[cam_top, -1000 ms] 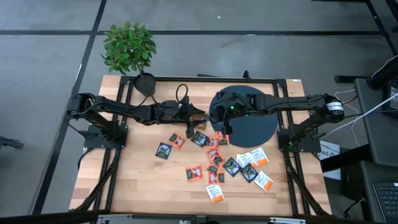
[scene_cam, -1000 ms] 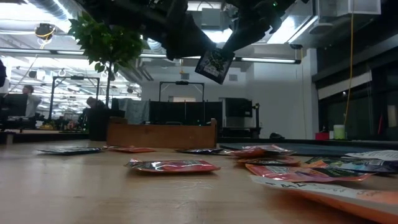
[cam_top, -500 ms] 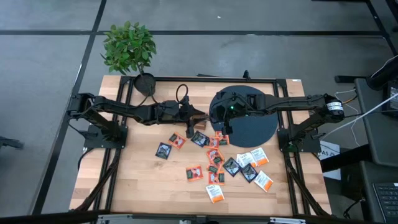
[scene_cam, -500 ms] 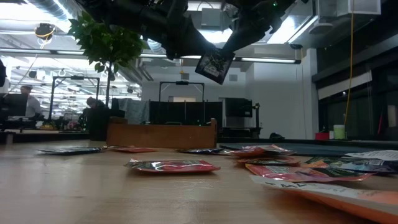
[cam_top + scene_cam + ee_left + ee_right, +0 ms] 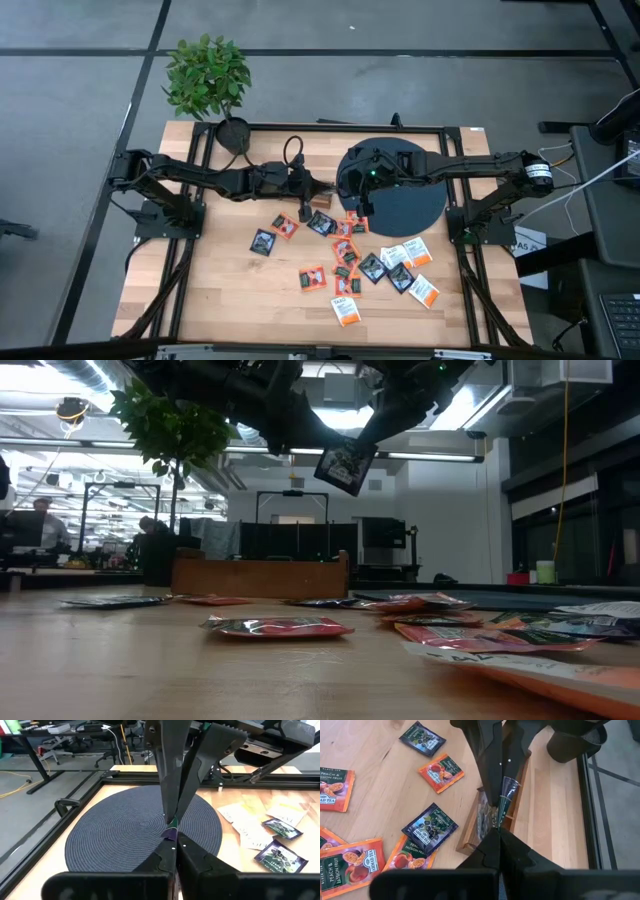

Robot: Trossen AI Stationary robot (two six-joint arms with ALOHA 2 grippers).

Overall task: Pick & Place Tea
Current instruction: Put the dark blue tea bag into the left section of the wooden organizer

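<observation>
One dark tea sachet with green print (image 5: 345, 465) hangs in the air above the wooden tray (image 5: 473, 829), between my two arms. My left gripper (image 5: 325, 191) comes from the table's left and my right gripper (image 5: 346, 197) from the right. Both are shut on this sachet. In the wrist views the sachet shows edge-on (image 5: 504, 795) (image 5: 171, 831). Several more sachets, dark, red-orange and white with orange, lie flat on the table (image 5: 350, 262). My left gripper pinches the sachet's left upper part (image 5: 327, 455) between its two fingers, slanting down from the table's left. In its wrist view the sachet's edge (image 5: 170, 834) sticks out just past the shut fingertips. The sachet hangs tilted, clear of the table. My right gripper pinches the sachet's right upper part (image 5: 366, 448) between its two fingers, slanting down from the table's right. In its wrist view the thin edge (image 5: 498, 818) runs on from its fingertips to the left fingers (image 5: 492, 767). The sachet is lifted clear.
A big black round disc (image 5: 410, 200) lies under the right arm at the back right. A potted plant (image 5: 207, 75) stands at the far left corner. The loose sachets cover the table's middle and right; bare wood (image 5: 220, 290) shows at the near left.
My left gripper has shut on the hanging sachet, its fingers closing in from an open stance. My right gripper has kept its hold. The sachet has stayed where it was, tilted and clear of the table.
</observation>
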